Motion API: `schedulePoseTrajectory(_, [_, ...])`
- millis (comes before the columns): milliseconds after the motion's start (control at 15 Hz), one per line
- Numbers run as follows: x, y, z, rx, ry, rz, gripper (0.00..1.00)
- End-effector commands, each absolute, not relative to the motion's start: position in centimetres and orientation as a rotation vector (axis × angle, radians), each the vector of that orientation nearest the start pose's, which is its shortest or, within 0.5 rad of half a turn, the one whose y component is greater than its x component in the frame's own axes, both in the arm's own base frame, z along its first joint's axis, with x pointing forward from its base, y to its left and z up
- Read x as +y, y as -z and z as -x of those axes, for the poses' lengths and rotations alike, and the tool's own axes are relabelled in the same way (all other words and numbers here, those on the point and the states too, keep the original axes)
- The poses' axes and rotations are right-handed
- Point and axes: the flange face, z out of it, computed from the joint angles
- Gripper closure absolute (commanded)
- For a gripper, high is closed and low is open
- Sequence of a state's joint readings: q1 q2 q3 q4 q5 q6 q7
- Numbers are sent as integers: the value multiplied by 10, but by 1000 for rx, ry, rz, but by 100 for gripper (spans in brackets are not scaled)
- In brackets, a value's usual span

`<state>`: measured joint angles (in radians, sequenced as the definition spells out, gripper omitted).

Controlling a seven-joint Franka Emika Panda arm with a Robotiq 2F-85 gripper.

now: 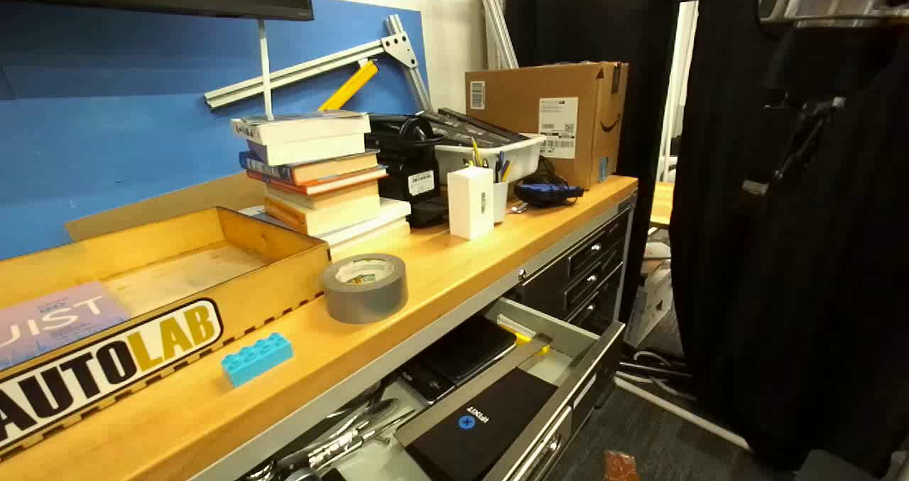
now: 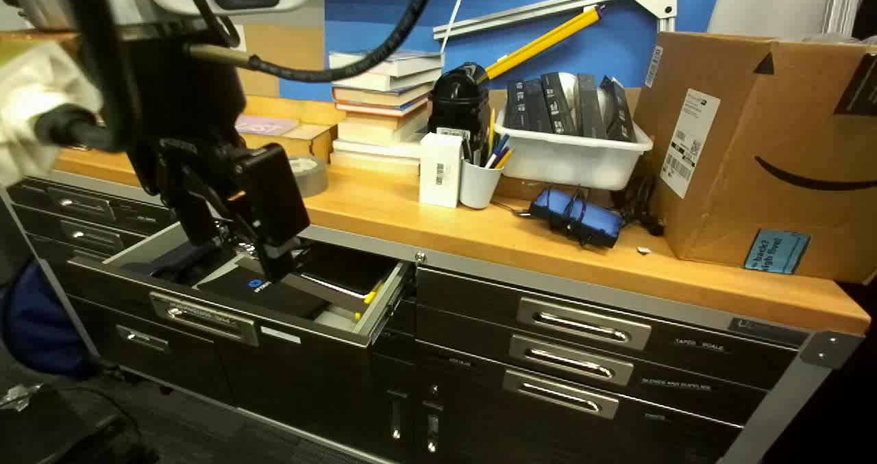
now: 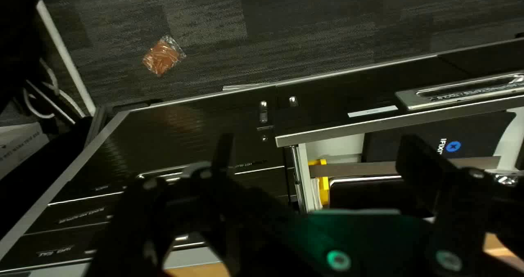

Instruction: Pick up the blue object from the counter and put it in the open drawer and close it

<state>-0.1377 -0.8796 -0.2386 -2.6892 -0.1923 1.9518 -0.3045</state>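
Near the grey tape roll (image 1: 366, 300), the block (image 1: 257, 360) is bright light blue, on a honey-brown desk (image 1: 434, 271). In an exterior view, left of the roll, a yellow-tan tray (image 1: 277, 293) bears a white sign (image 1: 113, 367) lettered in black and gold; behind the roll, books (image 1: 319, 179) show cream, blue and orange; below it, the drawer (image 1: 557, 332) is pale grey inside, black in front.

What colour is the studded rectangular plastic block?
The block is light blue, clearest in an exterior view.
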Motion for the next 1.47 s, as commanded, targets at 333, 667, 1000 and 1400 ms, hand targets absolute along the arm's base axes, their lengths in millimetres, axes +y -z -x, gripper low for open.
schedulePoseTrajectory(333, [-65,-487,-312,-217,215,3234,0])
schedulePoseTrajectory(667, [67,-471,-359,-596,147,3284,0])
schedulePoseTrajectory(1000, [175,-446,-411,-827,248,3221,0])
schedulePoseTrajectory(1400, [251,-412,-479,-867,227,3053,0])
